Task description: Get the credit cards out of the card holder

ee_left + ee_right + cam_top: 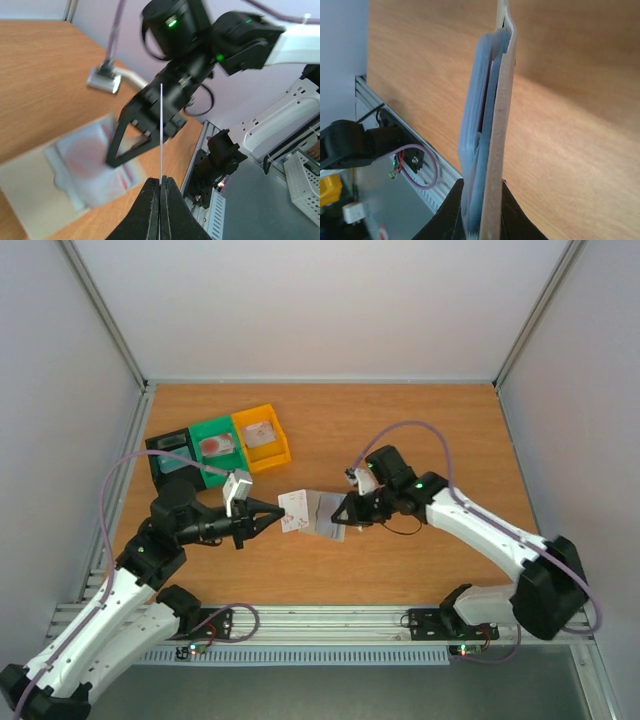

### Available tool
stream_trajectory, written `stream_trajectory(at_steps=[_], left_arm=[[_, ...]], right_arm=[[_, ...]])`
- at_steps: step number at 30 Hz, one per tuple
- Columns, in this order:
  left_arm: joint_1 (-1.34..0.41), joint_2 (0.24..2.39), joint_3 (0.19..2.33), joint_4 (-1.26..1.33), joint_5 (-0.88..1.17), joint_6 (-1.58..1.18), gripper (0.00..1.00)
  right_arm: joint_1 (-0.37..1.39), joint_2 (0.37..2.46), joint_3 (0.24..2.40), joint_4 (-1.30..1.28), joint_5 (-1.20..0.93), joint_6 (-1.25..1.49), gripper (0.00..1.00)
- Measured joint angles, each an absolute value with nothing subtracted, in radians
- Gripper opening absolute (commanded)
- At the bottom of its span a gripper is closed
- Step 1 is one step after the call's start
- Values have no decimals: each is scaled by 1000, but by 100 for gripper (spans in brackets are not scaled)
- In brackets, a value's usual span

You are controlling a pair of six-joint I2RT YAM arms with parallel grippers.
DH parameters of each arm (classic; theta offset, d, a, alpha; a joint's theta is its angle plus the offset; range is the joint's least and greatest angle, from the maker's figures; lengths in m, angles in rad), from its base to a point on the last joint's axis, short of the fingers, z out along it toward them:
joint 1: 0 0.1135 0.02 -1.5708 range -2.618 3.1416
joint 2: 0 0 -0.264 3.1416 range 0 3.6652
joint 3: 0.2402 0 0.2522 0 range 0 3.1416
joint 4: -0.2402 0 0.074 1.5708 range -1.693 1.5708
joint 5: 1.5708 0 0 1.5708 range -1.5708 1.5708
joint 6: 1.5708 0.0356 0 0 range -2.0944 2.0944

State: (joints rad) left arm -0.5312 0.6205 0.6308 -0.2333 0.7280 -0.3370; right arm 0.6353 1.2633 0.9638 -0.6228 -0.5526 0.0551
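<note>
My left gripper (pixel 272 516) is shut on a thin whitish credit card (pixel 293 511) with reddish marks, held above the table. In the left wrist view that card (pixel 161 130) shows edge-on, rising from my shut left gripper (pixel 161 179). Just right of it, my right gripper (pixel 343 510) is shut on the pale grey card holder (pixel 326 516). The right wrist view shows the holder (pixel 479 125) upright and edge-on in the right gripper (pixel 481 184). A pinkish card (pixel 82 157) shows blurred through the holder (pixel 95 170). Whether the white card's far edge still sits in a pocket, I cannot tell.
Black (pixel 170 453), green (pixel 218 446) and yellow (pixel 262 437) bins stand in a row at the back left, with small flat items in the green and yellow ones. An aluminium rail (pixel 330 620) runs along the near table edge. White walls enclose three sides.
</note>
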Motion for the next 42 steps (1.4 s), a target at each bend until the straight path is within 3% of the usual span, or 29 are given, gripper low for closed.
stream_trajectory(at_steps=[6,14,19,24,28,34,38,42], left_arm=[[-531,628,615,-192,733,-367,0],[-531,640,611,-153,749,-379,0],[-531,641,609,-145,756,-383,0],[-531,642,607,-137,761,-389,0],[-531,642,607,-137,771,-389,0],[-531,642,607,-137,805,-358,0],[-531,630,607,-130,852,-286,0],[-531,606,607,-86,819,-308,0]], right_arm=[[633,1456,918,-582,-646,121,2],[543,1511,817,-532,-698,128,4],[504,1538,776,-522,-716,130,18],[474,1526,749,-522,-704,131,42],[424,1462,715,-568,-636,136,55],[397,1307,768,-728,-469,118,63],[400,1205,968,-878,-356,54,67],[439,1085,1161,-863,-372,-30,68]])
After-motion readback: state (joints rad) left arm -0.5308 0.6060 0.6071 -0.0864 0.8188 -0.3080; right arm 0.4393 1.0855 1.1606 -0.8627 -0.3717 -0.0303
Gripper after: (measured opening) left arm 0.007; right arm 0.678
